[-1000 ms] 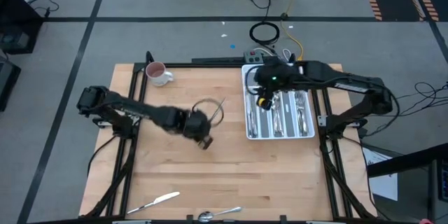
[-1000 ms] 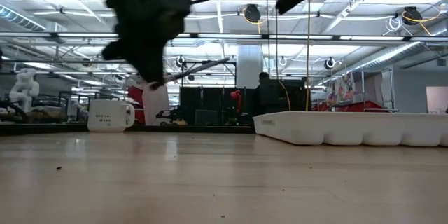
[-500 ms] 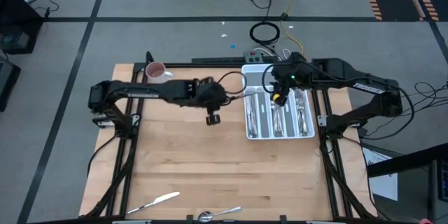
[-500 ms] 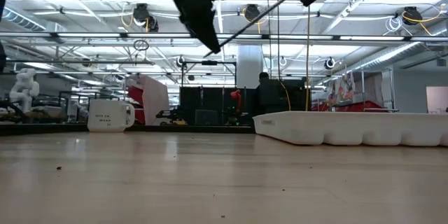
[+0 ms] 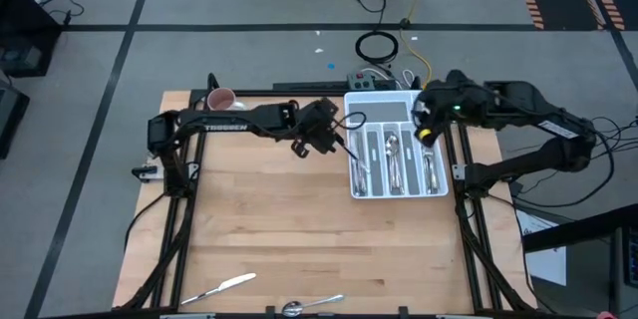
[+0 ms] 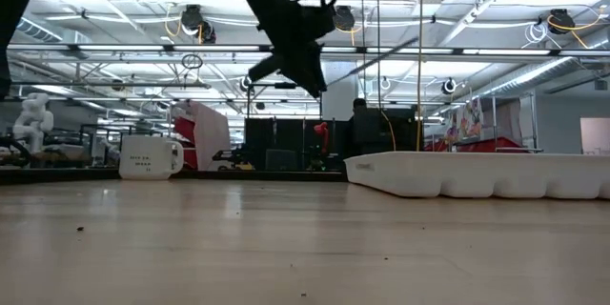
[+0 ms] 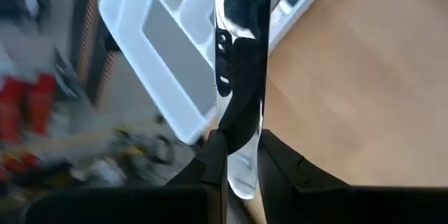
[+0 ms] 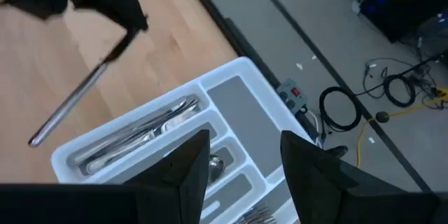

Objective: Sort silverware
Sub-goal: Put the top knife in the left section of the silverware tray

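High view. My left gripper (image 5: pixel 332 142) sits just off the tray's (image 5: pixel 351 187) near-left edge, toward 12 o'clock of the table (image 5: pixel 299 229), fingers pinched almost shut on one slim silver piece (image 5: pixel 352 151) whose free end angles out over the tray's left slot. My right gripper (image 5: pixel 427 130) hangs over the tray's right side, at about 2 o'clock of the table, fingers spread and carrying nothing. Sorted silverware (image 5: pixel 397 164) lies in the tray's long slots. A table knife (image 5: pixel 223 287) lies at 7 o'clock near the table's edge; a spoon (image 5: pixel 311 305) lies at 6 o'clock on the edge. A mug (image 5: pixel 223 102) stands at 11 o'clock.

Low view. My left gripper (image 6: pixel 307 65) is well above the tabletop, with the held piece (image 6: pixel 376 53) slanting out from it toward the tray (image 6: pixel 477 173). The mug (image 6: pixel 149 156) stands far off at 9 o'clock.

Left wrist view. My two fingers (image 7: pixel 215 162) clamp the end of the shiny piece (image 7: pixel 241 63), which runs out over the tray (image 7: pixel 164 49).

Right wrist view. My fingers (image 8: pixel 183 168) stand apart, empty, above the tray (image 8: pixel 231 94). Silverware (image 8: pixel 143 134) lies in several slots. The left arm's held piece (image 8: pixel 70 108) slants near the tray's end.
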Available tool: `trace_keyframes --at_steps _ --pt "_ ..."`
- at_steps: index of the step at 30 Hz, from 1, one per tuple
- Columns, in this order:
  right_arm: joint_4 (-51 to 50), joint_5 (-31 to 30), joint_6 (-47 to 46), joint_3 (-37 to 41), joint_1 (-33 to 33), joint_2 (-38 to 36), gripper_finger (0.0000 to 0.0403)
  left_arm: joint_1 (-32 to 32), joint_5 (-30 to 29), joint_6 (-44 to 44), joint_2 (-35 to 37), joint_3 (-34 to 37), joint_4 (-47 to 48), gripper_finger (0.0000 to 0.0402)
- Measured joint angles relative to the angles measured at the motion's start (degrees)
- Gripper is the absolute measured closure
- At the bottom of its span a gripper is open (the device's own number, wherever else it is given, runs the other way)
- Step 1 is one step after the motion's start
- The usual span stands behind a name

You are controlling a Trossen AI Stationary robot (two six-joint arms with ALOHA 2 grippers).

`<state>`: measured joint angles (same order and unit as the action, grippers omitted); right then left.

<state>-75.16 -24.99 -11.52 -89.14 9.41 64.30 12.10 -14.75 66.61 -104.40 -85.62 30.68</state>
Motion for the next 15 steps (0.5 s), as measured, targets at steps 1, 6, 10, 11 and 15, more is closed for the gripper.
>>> trace_keyframes --at_steps 1,6,10,11,15 --pt "0.0 -0.4 -0.2 0.0 0.0 -0.6 0.0236 0.0 0.0 3.3 -0.6 0.0 -1.4 0.0353" --pt "0.0 -0.7 -0.3 0.0 0.0 -2.9 0.0236 -0.1 1.0 18.5 -3.6 -0.1 -5.5 0.0353" --pt "0.0 -0.7 -0.8 0.0 0.0 -3.7 0.0236 -0.1 1.0 28.2 -5.3 -0.1 -7.5 0.0353" --pt "0.0 -0.7 -0.9 0.0 0.0 -3.7 0.0236 -0.1 1.0 29.1 -5.5 -0.1 -7.6 0.0353" --pt "0.0 -0.8 -0.9 0.0 0.0 -3.7 0.0236 -0.1 1.3 30.0 -6.8 -0.1 -10.3 0.0353"
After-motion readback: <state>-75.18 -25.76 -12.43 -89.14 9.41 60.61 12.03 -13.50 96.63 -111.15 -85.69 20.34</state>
